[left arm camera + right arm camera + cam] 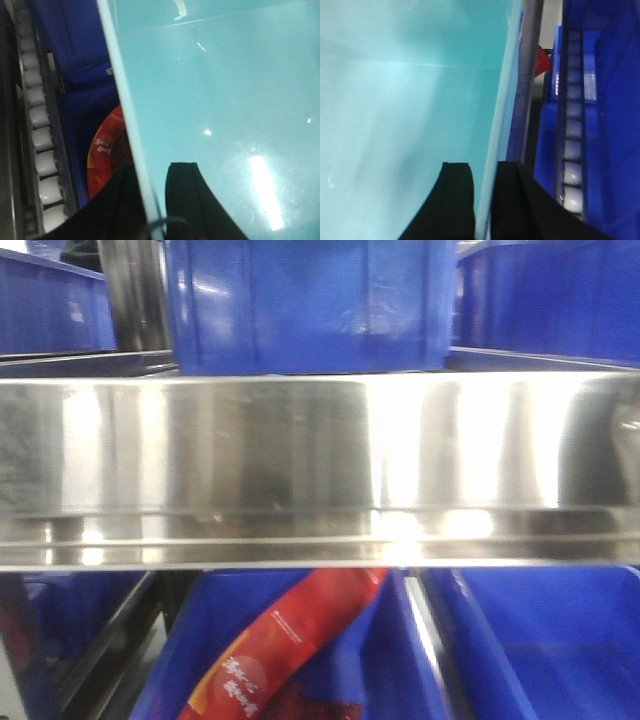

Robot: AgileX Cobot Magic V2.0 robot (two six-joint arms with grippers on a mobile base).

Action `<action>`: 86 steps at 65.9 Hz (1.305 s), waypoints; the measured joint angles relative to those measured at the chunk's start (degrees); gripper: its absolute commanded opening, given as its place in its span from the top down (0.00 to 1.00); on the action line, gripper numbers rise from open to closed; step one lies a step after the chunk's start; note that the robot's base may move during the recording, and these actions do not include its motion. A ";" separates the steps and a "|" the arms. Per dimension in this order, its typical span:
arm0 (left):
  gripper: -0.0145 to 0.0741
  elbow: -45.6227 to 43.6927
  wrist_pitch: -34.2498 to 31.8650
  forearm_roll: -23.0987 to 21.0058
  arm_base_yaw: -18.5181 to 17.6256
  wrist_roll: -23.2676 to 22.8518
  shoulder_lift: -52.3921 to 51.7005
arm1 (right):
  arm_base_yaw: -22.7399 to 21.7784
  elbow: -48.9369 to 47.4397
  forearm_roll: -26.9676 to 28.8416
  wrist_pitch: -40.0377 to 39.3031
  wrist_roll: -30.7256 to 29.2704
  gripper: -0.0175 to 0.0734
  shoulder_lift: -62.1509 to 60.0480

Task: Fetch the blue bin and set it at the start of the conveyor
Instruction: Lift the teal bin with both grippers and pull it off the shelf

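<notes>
Left hand (152, 170) and right hand (481, 167) clamped the blue bin (225, 100) rim!
Red packet (290, 650) lettering unreadable; bin seen only from wrists.

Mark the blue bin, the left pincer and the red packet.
blue bin (225, 100), left wrist view, smooth inside surface.
left pincer (151, 172), left wrist view, midway between fingertips.
red packet (290, 645), front view, wrapper middle.

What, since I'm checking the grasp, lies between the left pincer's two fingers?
The thin rim of the blue bin: in the left wrist view the left pincer straddles it, one finger inside the tub, one outside.
</notes>
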 measured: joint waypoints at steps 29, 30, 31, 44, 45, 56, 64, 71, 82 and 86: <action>0.96 0.00 0.00 0.00 0.00 0.00 0.00 | 0.00 0.00 0.00 0.00 0.00 0.97 0.00; 0.96 0.00 0.00 0.00 0.00 0.00 0.00 | 0.00 0.00 0.00 0.00 0.00 0.97 0.00; 0.96 0.00 0.00 0.00 0.00 0.00 0.00 | 0.00 0.00 0.00 0.00 0.00 0.97 0.00; 0.96 0.00 0.10 0.11 0.00 0.00 0.00 | 0.10 0.00 0.00 0.00 0.00 0.97 0.00; 0.96 0.00 0.10 0.11 0.00 0.00 0.00 | 0.10 0.00 0.00 0.00 0.00 0.97 0.00; 0.96 0.00 0.14 0.22 0.00 0.00 -0.10 | 0.24 0.00 0.00 -0.10 0.00 0.97 0.00; 0.96 0.00 0.24 0.22 0.00 0.00 -0.10 | 0.24 0.00 0.00 -0.10 0.00 0.97 0.00; 0.96 0.00 0.23 0.22 0.00 0.00 -0.10 | 0.24 0.00 0.00 -0.10 0.00 0.97 0.00; 0.96 0.00 0.23 0.22 0.00 0.00 -0.10 | 0.24 0.00 0.00 -0.10 0.00 0.97 0.00; 0.96 0.00 0.23 0.22 0.00 0.00 -0.10 | 0.24 0.00 0.00 -0.10 0.00 0.97 0.00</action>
